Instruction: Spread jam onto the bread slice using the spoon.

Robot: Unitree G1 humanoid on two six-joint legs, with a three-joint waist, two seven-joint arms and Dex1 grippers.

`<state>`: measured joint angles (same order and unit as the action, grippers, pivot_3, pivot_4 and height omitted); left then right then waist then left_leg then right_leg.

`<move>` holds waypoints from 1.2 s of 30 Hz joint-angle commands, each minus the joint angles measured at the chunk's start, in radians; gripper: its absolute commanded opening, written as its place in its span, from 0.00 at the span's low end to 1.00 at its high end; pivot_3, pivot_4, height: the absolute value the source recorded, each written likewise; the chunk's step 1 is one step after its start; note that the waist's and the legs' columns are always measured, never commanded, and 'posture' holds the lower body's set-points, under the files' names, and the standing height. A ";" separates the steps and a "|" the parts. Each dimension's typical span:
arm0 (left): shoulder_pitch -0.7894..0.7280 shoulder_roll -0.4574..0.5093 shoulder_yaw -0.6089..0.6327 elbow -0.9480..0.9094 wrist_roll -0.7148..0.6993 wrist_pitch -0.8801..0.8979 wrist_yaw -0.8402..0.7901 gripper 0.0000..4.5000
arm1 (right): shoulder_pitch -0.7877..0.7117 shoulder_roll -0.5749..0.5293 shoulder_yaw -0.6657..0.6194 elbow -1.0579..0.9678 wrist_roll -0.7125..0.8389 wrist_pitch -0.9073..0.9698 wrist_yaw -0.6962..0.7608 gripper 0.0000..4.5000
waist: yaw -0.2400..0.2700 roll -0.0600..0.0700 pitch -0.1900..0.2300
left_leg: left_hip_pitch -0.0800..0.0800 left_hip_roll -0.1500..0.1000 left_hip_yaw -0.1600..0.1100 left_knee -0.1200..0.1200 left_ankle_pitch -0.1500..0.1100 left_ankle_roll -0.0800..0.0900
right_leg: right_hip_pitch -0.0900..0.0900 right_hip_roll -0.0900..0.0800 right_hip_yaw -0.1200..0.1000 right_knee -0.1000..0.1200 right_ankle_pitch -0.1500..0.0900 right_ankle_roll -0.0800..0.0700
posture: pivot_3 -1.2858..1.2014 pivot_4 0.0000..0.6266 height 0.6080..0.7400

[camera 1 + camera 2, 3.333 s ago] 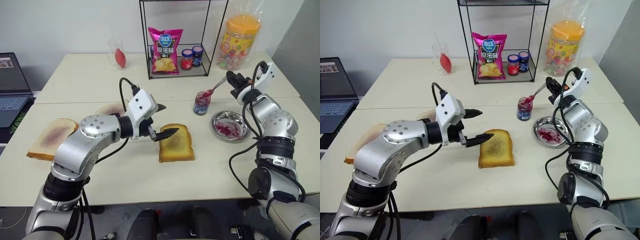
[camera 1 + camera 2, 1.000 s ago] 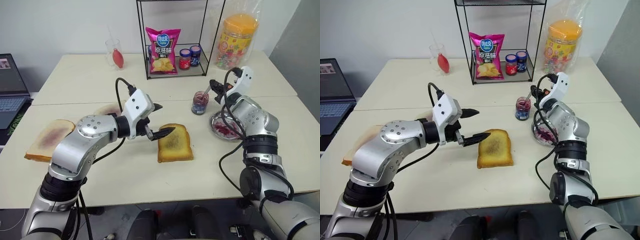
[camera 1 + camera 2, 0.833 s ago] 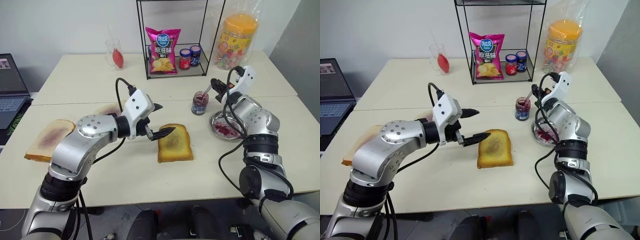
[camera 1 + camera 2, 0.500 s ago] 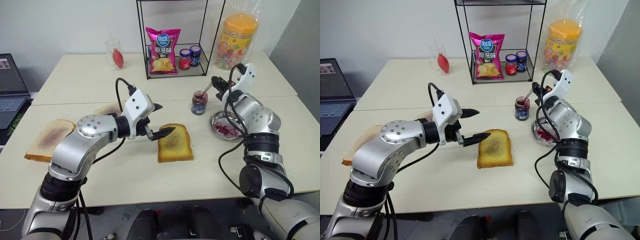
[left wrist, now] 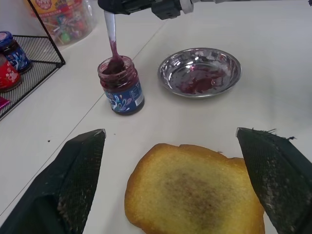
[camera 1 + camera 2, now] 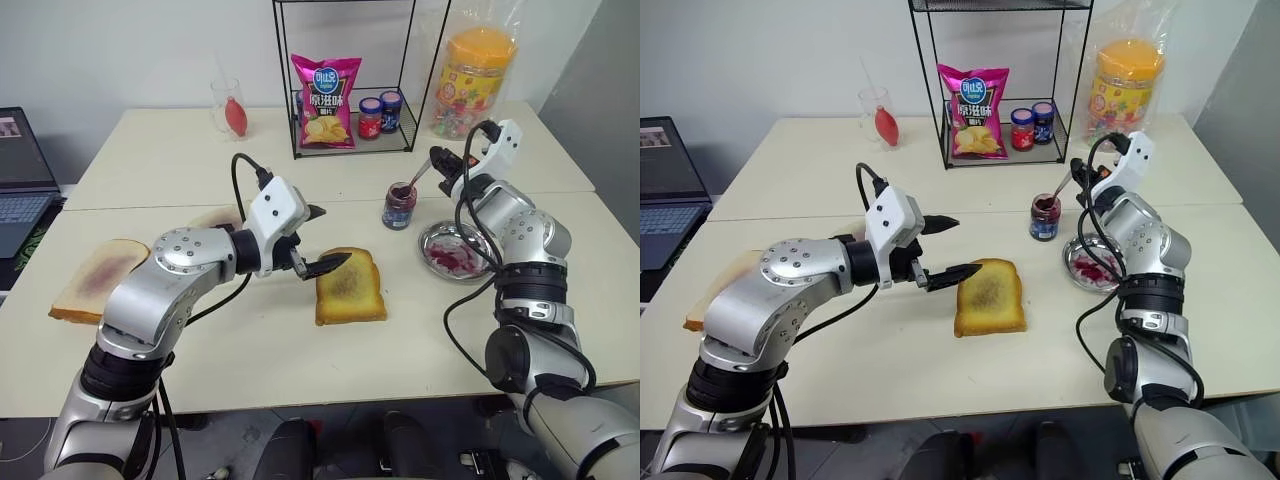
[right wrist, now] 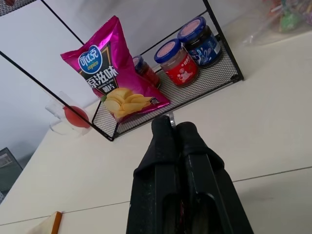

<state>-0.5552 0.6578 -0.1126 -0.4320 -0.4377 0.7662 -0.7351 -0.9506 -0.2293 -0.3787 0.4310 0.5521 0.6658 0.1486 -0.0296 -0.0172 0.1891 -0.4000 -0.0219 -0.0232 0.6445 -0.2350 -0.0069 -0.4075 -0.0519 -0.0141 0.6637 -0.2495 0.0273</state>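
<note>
Jam (image 5: 118, 73) is being scooped: the spoon (image 5: 112, 41), gripped by its handle in the shut jaws of the right gripper (image 6: 445, 163), is held with its bowl dipped into the open glass jar (image 6: 398, 205), right of centre in the left eye view. The jar stands on the table (image 6: 300, 360), just beside a small metal dish (image 6: 458, 250) smeared with jam at centre right. The bread slice (image 6: 349, 286) lies flat in the middle of the frame, its top bare, with no jam seen on it. The left gripper (image 6: 322, 240) is held above the slice's upper left edge with its jaws wide and empty; in the left wrist view the slice is seen between the two fingers, below them.

The step in hand is judged to be loading the spoon, so the spreading itself is not yet begun. For the next move, the spoon must be lifted clear of the jar's rim with the bowl kept level, carried toward the middle of the frame, and lowered onto the browner centre of the slice. The jar could be tipped if the rim is caught.
</note>
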 commanded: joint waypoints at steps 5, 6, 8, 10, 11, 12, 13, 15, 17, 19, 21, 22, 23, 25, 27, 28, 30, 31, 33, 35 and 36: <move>-0.004 0.006 0.013 -0.010 0.006 -0.023 -0.012 1.00 | -0.003 -0.018 0.024 -0.060 -0.020 -0.044 0.032 0.01 | 0.000 0.000 0.000 | 0.000 0.000 0.000 0.000 0.000 0.000 | 0.000 0.000 0.000 0.000 0.000 0.000 | 0.52 0.24 1.00; -0.002 0.006 0.013 -0.011 0.006 -0.023 -0.012 1.00 | -0.004 -0.018 0.024 -0.060 -0.020 -0.045 0.033 0.01 | 0.000 0.000 0.000 | 0.000 0.000 0.000 0.000 0.000 0.000 | 0.000 0.000 0.000 0.000 0.000 0.000 | 0.52 0.24 1.00; -0.001 0.005 0.013 -0.011 0.007 -0.025 -0.012 1.00 | -0.005 -0.016 0.021 -0.058 -0.017 -0.046 0.031 0.01 | 0.000 0.000 0.000 | 0.000 0.000 0.000 0.000 0.000 0.000 | 0.000 0.000 0.000 0.000 0.000 0.000 | 0.52 0.24 1.00; 0.002 0.005 0.013 -0.011 0.008 -0.028 -0.014 1.00 | -0.008 -0.011 0.012 -0.055 -0.008 -0.042 0.025 0.01 | 0.000 0.000 0.000 | 0.000 0.000 0.000 0.000 0.000 0.000 | 0.000 0.000 0.000 0.000 0.000 0.000 | 0.52 0.24 1.00; 0.004 0.005 0.013 -0.011 0.009 -0.029 -0.015 1.00 | -0.009 -0.010 0.010 -0.055 -0.005 -0.040 0.023 0.01 | 0.000 0.000 0.000 | 0.000 0.000 0.000 0.000 0.000 0.000 | 0.000 0.000 0.000 0.000 0.000 0.000 | 0.52 0.24 1.00; 0.004 0.005 0.013 -0.011 0.010 -0.029 -0.016 1.00 | -0.009 -0.009 0.008 -0.056 -0.004 -0.039 0.022 0.01 | 0.000 0.000 0.000 | 0.000 0.000 0.000 0.000 0.000 0.000 | 0.000 0.000 0.000 0.000 0.000 0.000 | 0.52 0.24 1.00; 0.004 0.004 0.014 -0.011 0.010 -0.029 -0.016 1.00 | -0.011 -0.005 -0.003 -0.055 0.007 -0.033 0.014 0.01 | 0.000 0.000 0.000 | 0.000 0.000 0.000 0.000 0.000 0.000 | 0.000 0.000 0.000 0.000 0.000 0.000 | 0.52 0.24 1.00; 0.005 0.004 0.014 -0.012 0.011 -0.030 -0.017 1.00 | -0.014 -0.002 -0.018 -0.053 0.019 -0.025 0.003 0.01 | 0.000 0.000 0.000 | 0.000 0.000 0.000 0.000 0.000 0.000 | 0.000 0.000 0.000 0.000 0.000 0.000 | 0.52 0.24 1.00; 0.005 0.003 0.014 -0.012 0.012 -0.030 -0.018 1.00 | -0.020 0.008 -0.044 -0.049 0.043 -0.009 -0.016 0.01 | 0.000 0.000 0.000 | 0.000 0.000 0.000 0.000 0.000 0.000 | 0.000 0.000 0.000 0.000 0.000 0.000 | 0.52 0.24 1.00; 0.004 0.003 0.013 -0.011 0.013 -0.030 -0.018 1.00 | -0.023 0.010 -0.056 -0.046 0.055 -0.001 -0.025 0.01 | 0.000 0.000 0.000 | 0.000 0.000 0.000 0.000 0.000 0.000 | 0.000 0.000 0.000 0.000 0.000 0.000 | 0.52 0.24 1.00; 0.002 0.002 0.012 -0.010 0.014 -0.030 -0.018 1.00 | -0.027 0.010 -0.066 -0.043 0.066 0.009 -0.034 0.01 | 0.000 0.000 0.000 | 0.000 0.000 0.000 0.000 0.000 0.000 | 0.000 0.000 0.000 0.000 0.000 0.000 | 0.52 0.24 1.00; 0.002 0.002 0.012 -0.010 0.014 -0.030 -0.019 1.00 | -0.027 0.009 -0.067 -0.043 0.068 0.011 -0.035 0.01 | 0.000 0.000 0.000 | 0.000 0.000 0.000 0.000 0.000 0.000 | 0.000 0.000 0.000 0.000 0.000 0.000 | 0.52 0.24 1.00; 0.001 0.002 0.012 -0.010 0.014 -0.030 -0.018 1.00 | -0.028 0.009 -0.071 -0.043 0.072 0.016 -0.039 0.01 | 0.000 0.000 0.000 | 0.000 0.000 0.000 0.000 0.000 0.000 | 0.000 0.000 0.000 0.000 0.000 0.000 | 0.52 0.24 1.00; 0.000 0.001 0.012 -0.011 0.014 -0.029 -0.018 1.00 | -0.027 0.007 -0.071 -0.045 0.075 0.018 -0.041 0.01 | 0.000 0.000 0.000 | 0.000 0.000 0.000 0.000 0.000 0.000 | 0.000 0.000 0.000 0.000 0.000 0.000 | 0.52 0.24 1.00; -0.002 0.001 0.011 -0.010 0.014 -0.029 -0.018 1.00 | -0.027 0.006 -0.071 -0.044 0.081 0.022 -0.044 0.01 | 0.000 0.000 0.000 | 0.000 0.000 0.000 0.000 0.000 0.000 | 0.000 0.000 0.000 0.000 0.000 0.000 | 0.52 0.24 1.00; -0.003 0.001 0.012 -0.011 0.014 -0.028 -0.018 1.00 | -0.027 0.007 -0.073 -0.045 0.087 0.024 -0.046 0.01 | 0.000 0.000 0.000 | 0.000 0.000 0.000 0.000 0.000 0.000 | 0.000 0.000 0.000 0.000 0.000 0.000 | 0.52 0.24 1.00; -0.004 0.001 0.012 -0.011 0.014 -0.027 -0.018 1.00 | -0.027 0.009 -0.080 -0.046 0.097 0.029 -0.051 0.01 | 0.000 0.000 0.000 | 0.000 0.000 0.000 0.000 0.000 0.000 | 0.000 0.000 0.000 0.000 0.000 0.000 | 0.52 0.24 1.00; -0.005 0.001 0.012 -0.011 0.014 -0.027 -0.018 1.00 | -0.027 0.010 -0.084 -0.046 0.103 0.033 -0.053 0.01 | 0.000 0.000 0.000 | 0.000 0.000 0.000 0.000 0.000 0.000 | 0.000 0.000 0.000 0.000 0.000 0.000 | 0.52 0.24 1.00; -0.005 0.001 0.012 -0.012 0.014 -0.027 -0.017 1.00 | -0.028 0.010 -0.089 -0.047 0.109 0.038 -0.056 0.01 | 0.000 0.000 0.000 | 0.000 0.000 0.000 0.000 0.000 0.000 | 0.000 0.000 0.000 0.000 0.000 0.000 | 0.52 0.24 1.00; -0.006 0.001 0.012 -0.012 0.014 -0.026 -0.017 1.00 | -0.028 0.008 -0.091 -0.047 0.115 0.042 -0.058 0.01 | 0.000 0.000 0.000 | 0.000 0.000 0.000 0.000 0.000 0.000 | 0.000 0.000 0.000 0.000 0.000 0.000 | 0.52 0.24 1.00; -0.006 0.001 0.012 -0.012 0.014 -0.026 -0.017 1.00 | -0.029 0.006 -0.092 -0.046 0.119 0.043 -0.060 0.01 | 0.000 0.000 0.000 | 0.000 0.000 0.000 0.000 0.000 0.000 | 0.000 0.000 0.000 0.000 0.000 0.000 | 0.52 0.24 1.00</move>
<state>-0.5481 0.6579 -0.1126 -0.4260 -0.4295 0.7560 -0.7536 -0.9488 -0.2164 -0.4529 0.4258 0.6472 0.7109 0.0874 -0.0296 -0.0172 0.1891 -0.4000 -0.0219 -0.0233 0.6444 -0.2350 -0.0068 -0.4075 -0.0520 -0.0141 0.6637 -0.2495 0.0273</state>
